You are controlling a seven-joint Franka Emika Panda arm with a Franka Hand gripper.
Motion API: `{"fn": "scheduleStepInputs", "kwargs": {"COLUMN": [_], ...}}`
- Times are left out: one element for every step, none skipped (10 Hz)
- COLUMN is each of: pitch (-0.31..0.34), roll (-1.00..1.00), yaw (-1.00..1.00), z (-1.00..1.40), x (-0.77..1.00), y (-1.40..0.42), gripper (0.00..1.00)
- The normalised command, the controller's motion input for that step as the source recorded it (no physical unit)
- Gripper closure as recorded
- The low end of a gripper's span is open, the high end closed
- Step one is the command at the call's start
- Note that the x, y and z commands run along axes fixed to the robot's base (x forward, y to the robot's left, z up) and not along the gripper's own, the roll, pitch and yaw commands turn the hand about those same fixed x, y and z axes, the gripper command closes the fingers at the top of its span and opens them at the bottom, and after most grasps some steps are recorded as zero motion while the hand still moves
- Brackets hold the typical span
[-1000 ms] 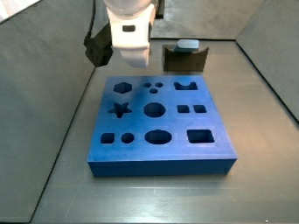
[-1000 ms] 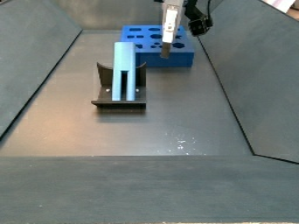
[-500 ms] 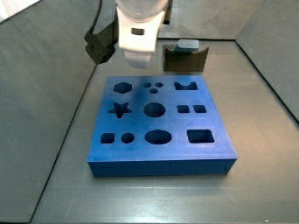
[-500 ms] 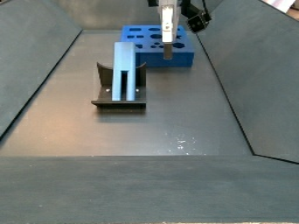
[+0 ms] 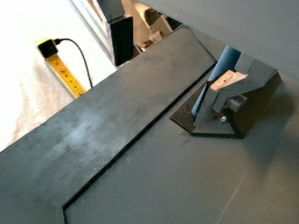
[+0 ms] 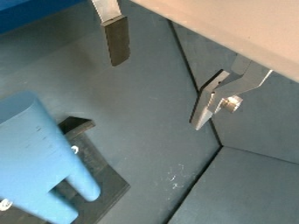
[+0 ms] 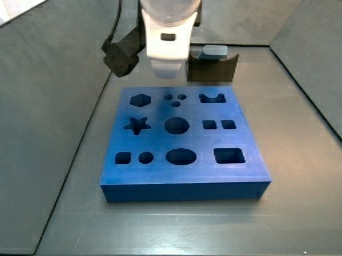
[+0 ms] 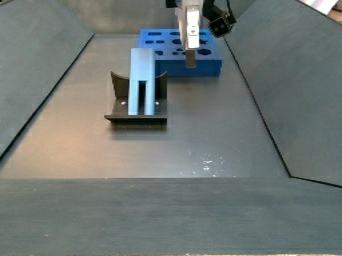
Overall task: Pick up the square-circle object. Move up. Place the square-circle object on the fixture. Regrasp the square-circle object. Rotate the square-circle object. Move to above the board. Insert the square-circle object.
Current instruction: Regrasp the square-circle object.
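Hovering near the top of the frame in both side views, the gripper (image 8: 193,43) is sitting over the far end of the board (image 7: 181,140) — and its fingers are apart with nothing between them. A wrist view is showing this best: one silver finger (image 6: 112,33) with its dark pad is hanging at the upper left, the other (image 6: 216,94) is sitting well apart at centre right, just grey floor in the gap.

The peg (image 8: 142,78) is resting in the fixture (image 8: 136,108), left of centre in a side view, just in front of the board's near edge. In a wrist view the peg (image 6: 35,157) is filling the lower left corner, big and light blue — the fixture's dark base (image 6: 100,166) is peeking out beside it.
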Motion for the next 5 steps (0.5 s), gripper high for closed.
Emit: {"fn": "scheduleStepInputs", "kwargs": {"pitch": [-0.124,-0.104,-0.096,-0.081,-0.060], "roll": [0.07,0.08,0.09,0.10,0.11], "yaw": [0.13,0.07,0.03,0.00,-0.03], "z": [-0.01,-0.03,-0.03,-0.03,-0.04], "x": [1.00,1.00,1.00,1.00,1.00], "y": [-0.02,-0.02,-0.02,-0.02,-0.01], "gripper": [0.00,0.00,0.00,0.00,0.00]}}
